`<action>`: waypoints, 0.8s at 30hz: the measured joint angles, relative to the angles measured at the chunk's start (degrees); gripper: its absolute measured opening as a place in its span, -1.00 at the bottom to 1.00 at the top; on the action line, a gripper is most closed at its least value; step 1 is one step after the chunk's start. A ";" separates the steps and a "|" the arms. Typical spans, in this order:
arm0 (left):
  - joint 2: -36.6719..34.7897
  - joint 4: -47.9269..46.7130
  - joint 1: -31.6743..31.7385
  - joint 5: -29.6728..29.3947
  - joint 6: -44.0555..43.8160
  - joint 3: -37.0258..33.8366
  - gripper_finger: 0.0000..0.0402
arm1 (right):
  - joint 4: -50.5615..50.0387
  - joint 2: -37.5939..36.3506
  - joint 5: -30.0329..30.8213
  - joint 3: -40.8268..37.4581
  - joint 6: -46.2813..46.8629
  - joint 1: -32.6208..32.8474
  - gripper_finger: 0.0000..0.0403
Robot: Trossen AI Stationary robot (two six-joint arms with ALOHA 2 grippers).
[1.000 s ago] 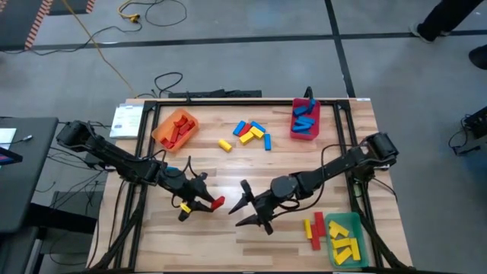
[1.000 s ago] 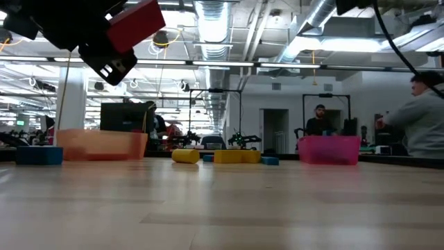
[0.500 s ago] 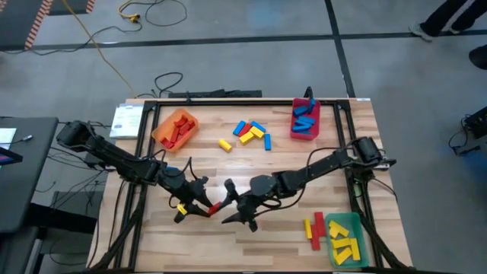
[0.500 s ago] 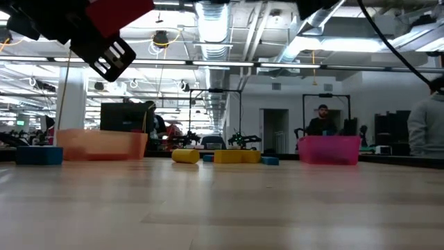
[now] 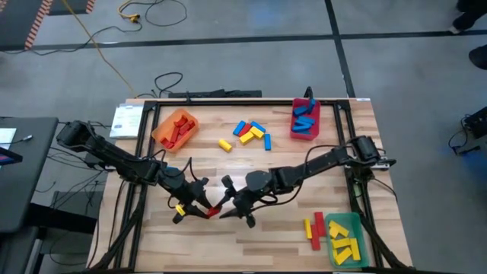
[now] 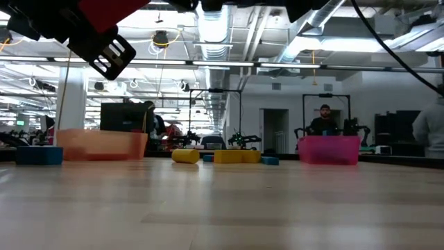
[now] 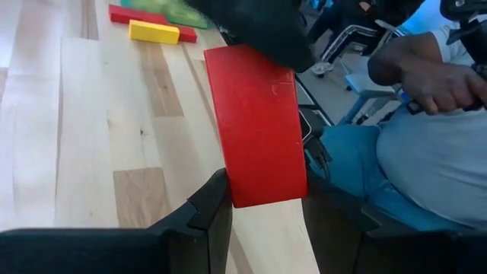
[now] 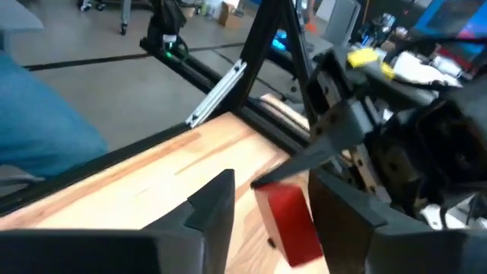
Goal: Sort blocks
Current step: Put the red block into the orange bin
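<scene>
The step in hand looks like a handover of one red block (image 5: 214, 208) from arm to arm above the front middle of the worktop (image 5: 228, 164). On the left, the left gripper (image 5: 199, 204) has its jaws clenched on the block's near end; its wrist view shows the red block (image 7: 257, 125) standing up between the two fingers (image 7: 205, 207), clear of the wood. To its right, the right gripper (image 5: 230, 204) has come in nose to nose with it. In the right wrist view the block (image 8: 293, 215) sits in the gap between that arm's fingers (image 8: 217, 202), with space still showing on at least one side, so I judge its jaws to be closing but not yet gripping.

The next move calls for the right jaws to finish clamping on the free end before the left jaws let go; a release too early would drop the block.

Elsewhere, from left to right: the orange bin (image 5: 175, 128) holds red blocks, a loose heap of blue and yellow blocks (image 5: 251, 133) lies at the back middle, the red bin (image 5: 304, 122) holds blue ones, and the green bin (image 5: 344, 237) holds yellow ones, with two red blocks and a yellow block just beside it.

A second ago the right gripper stood well apart from the left one with its jaws spread wider; since then it has travelled leftward to meet the block, while the left gripper has barely shifted.
</scene>
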 joint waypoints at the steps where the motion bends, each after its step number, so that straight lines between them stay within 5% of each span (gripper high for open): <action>1: 0.00 -0.02 0.00 0.02 0.13 0.00 -0.35 | -0.36 0.00 -0.21 0.00 0.26 -0.26 -0.13; 19: 0.02 4.77 1.74 2.90 0.30 0.00 -0.35 | -1.13 0.00 -2.02 0.00 1.27 -0.69 -0.28; 24: 0.02 4.59 1.77 2.88 -0.22 0.00 -0.35 | -1.35 0.00 -1.98 0.00 0.90 -0.64 -0.47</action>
